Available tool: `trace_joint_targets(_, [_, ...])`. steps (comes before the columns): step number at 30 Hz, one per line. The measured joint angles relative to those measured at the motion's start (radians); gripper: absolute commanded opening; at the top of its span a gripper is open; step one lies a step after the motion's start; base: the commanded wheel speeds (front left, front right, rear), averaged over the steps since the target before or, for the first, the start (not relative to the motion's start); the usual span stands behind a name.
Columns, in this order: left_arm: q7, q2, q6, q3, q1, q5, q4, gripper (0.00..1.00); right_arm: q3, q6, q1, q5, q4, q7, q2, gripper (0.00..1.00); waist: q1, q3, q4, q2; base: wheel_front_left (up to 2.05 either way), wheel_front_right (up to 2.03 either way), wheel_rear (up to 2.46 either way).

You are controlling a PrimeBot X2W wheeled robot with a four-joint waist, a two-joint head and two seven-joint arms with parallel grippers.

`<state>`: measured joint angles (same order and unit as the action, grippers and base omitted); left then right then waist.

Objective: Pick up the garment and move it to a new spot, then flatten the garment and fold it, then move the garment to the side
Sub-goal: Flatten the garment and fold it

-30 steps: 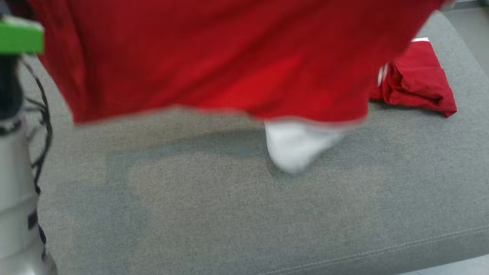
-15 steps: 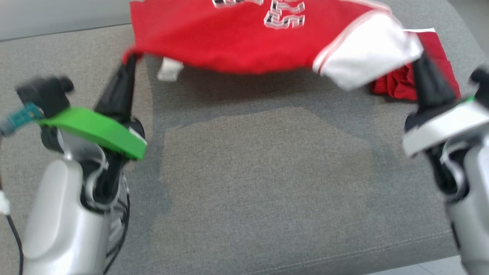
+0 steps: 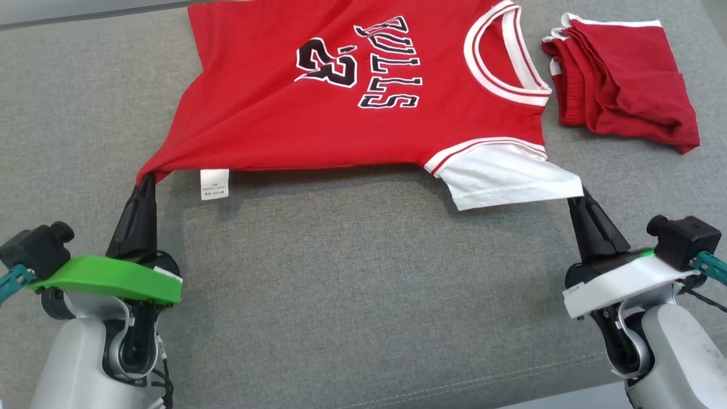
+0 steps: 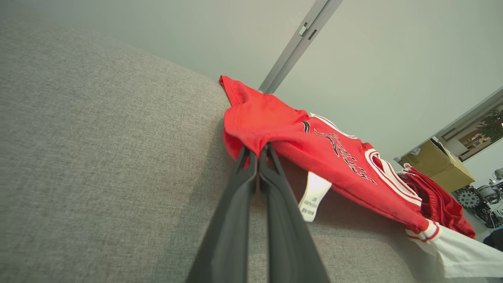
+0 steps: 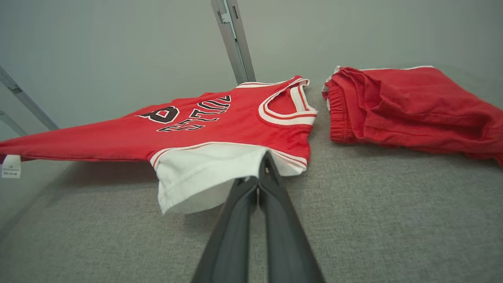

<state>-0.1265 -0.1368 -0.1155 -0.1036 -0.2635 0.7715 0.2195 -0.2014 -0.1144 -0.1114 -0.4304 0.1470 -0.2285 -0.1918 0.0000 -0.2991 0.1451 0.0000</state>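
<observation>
A grey cushion (image 3: 363, 295) of woven fabric spreads across the whole head view, bare through the centre and lower half. The garment (image 3: 341, 108), a red jersey with black-and-white lettering and a white-trimmed neck, lies across the upper middle of the frame. Its far part rests on the cushion, while its near edge is lifted, stretched taut between the two grippers, and shadows the fabric beneath.

In the upper right corner a pile of folded red shorts (image 3: 625, 96) sits just beside the jersey's neck. The right wrist view shows a narrow strip of cushion between them.

At the lower left, the left gripper (image 3: 147, 180) is clenched on the garment's hem corner. In the left wrist view its fingers (image 4: 232, 220) press together, with red cloth bunched at their tips. At the lower right, the right gripper (image 3: 573, 196) pinches the edge of the white sleeve (image 3: 505, 182), its jaws tight on the cloth in the right wrist view.

A metal rail (image 5: 234, 39) rises beyond the cushion at the top of the right wrist view. A cardboard box (image 4: 436, 163) stands far off at the right of the left wrist view. A small white label (image 3: 214, 184) hangs from the hem near the left gripper.
</observation>
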Motion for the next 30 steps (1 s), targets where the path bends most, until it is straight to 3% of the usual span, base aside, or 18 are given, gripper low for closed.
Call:
trace_joint_targets(7, [-0.093,-0.009,-0.003,0.045,0.071,0.017,-0.009,0.0,-0.034,-0.009,-0.007,0.029,-0.071,-0.006,-0.035,0.0,0.0,0.035,-0.006,0.0,0.0,0.0,0.0])
trace_joint_targets(12, [-0.096,-0.026,-0.008,0.055,0.12,0.017,-0.035,0.0,-0.065,-0.009,0.012,0.036,-0.094,-0.006,-0.053,0.0,0.0,0.062,-0.001,0.0,0.0,0.0,0.0])
trace_joint_targets(24, [-0.094,-0.001,-0.009,-0.059,0.27,0.016,0.006,0.0,-0.117,-0.009,0.189,-0.007,0.028,0.009,-0.045,0.0,0.0,0.089,-0.001,0.0001,0.0,0.0,0.0])
trace_joint_targets(30, [-0.093,-0.005,-0.009,-0.06,0.29,0.016,0.018,0.0,-0.117,-0.009,0.208,-0.017,0.03,0.009,-0.046,0.0,0.0,0.089,-0.01,0.0,0.0,0.0,0.0])
